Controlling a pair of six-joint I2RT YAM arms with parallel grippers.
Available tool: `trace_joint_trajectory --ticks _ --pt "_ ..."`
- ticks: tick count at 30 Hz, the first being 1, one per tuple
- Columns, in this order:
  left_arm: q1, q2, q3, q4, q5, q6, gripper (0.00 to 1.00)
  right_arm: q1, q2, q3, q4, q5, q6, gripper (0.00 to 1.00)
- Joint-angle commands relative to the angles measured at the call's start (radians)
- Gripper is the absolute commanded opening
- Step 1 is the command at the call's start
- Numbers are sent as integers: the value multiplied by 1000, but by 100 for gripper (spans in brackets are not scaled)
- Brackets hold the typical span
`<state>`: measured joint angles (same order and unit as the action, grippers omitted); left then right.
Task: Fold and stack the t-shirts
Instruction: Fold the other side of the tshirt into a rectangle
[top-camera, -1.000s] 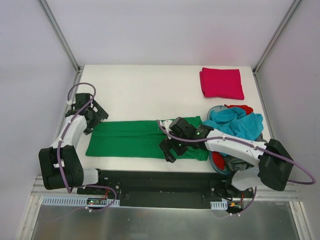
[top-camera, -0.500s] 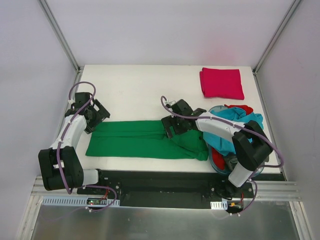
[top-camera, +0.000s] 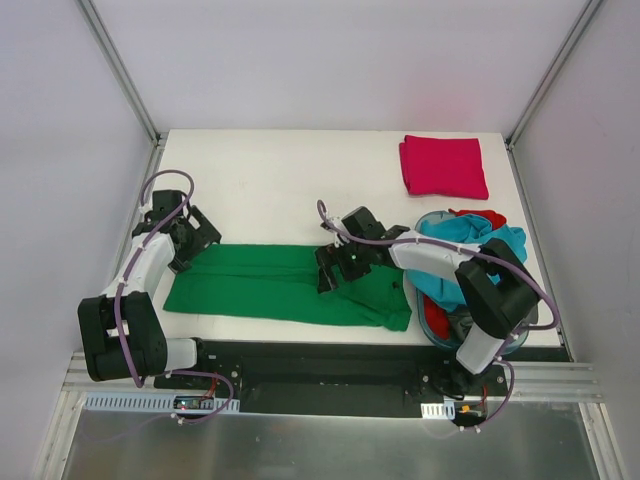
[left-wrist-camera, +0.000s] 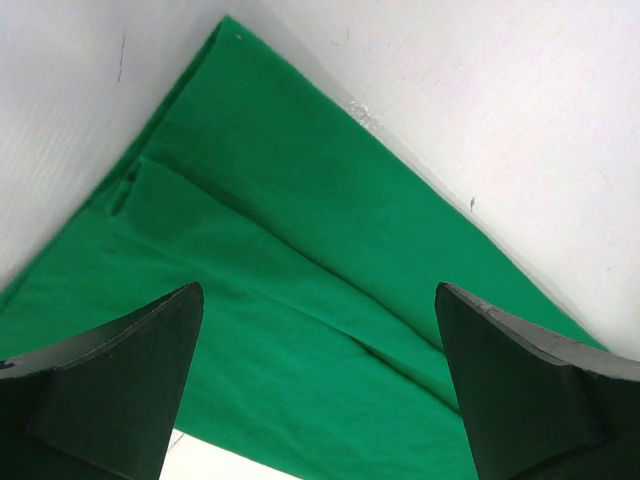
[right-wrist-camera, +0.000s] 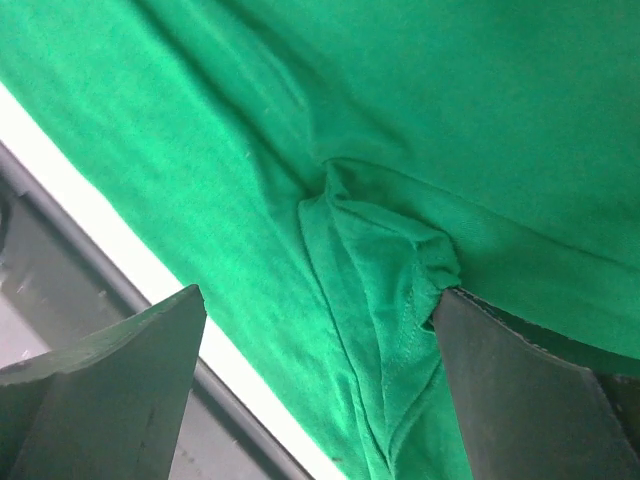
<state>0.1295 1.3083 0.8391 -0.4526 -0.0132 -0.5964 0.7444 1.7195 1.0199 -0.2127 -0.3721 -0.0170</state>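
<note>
A bright green t-shirt (top-camera: 280, 285), folded into a long band, lies along the table's near edge. My left gripper (top-camera: 197, 248) hangs open over its far left corner; the left wrist view shows green cloth (left-wrist-camera: 300, 270) between the spread fingers (left-wrist-camera: 110, 390). Over the band's right part my right gripper (top-camera: 328, 272) is open, one finger (right-wrist-camera: 530, 400) touching a bunched fold (right-wrist-camera: 390, 280). A folded crimson-pink t-shirt (top-camera: 443, 167) rests at the far right. Teal (top-camera: 470, 245), red (top-camera: 487, 216) and dark grey (top-camera: 470, 325) t-shirts are heaped in the tub.
The round blue tub (top-camera: 434, 215) stands at the right edge, partly behind my right arm. The table's near edge and a dark rail (right-wrist-camera: 60, 260) run just below the green shirt. White walls and metal posts close in the back and sides.
My right gripper swung from the shirt's near edge toward the far edge, then back over the cloth. The green shirt shifted slightly left and skewed. The left gripper barely moved.
</note>
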Motion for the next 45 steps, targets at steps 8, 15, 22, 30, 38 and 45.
trace_joint_trajectory --ticks 8,15,22,30,38,45 --pt "-11 -50 -15 -6 -33 6 99 191 -149 -35 -73 -132 -11 96" --pt "-11 -47 -15 -3 -31 6 99 288 -158 -21 -83 -102 -12 96" --pt "-11 -52 -20 3 -18 7 99 280 -299 -52 -83 166 0 96" --pt "-11 -52 -14 22 50 23 99 222 -213 25 -80 225 57 96" --pt "-11 -81 5 23 44 20 99 231 6 169 -59 271 -20 96" --pt "-13 -3 49 29 70 18 99 288 104 201 -76 282 -90 96"
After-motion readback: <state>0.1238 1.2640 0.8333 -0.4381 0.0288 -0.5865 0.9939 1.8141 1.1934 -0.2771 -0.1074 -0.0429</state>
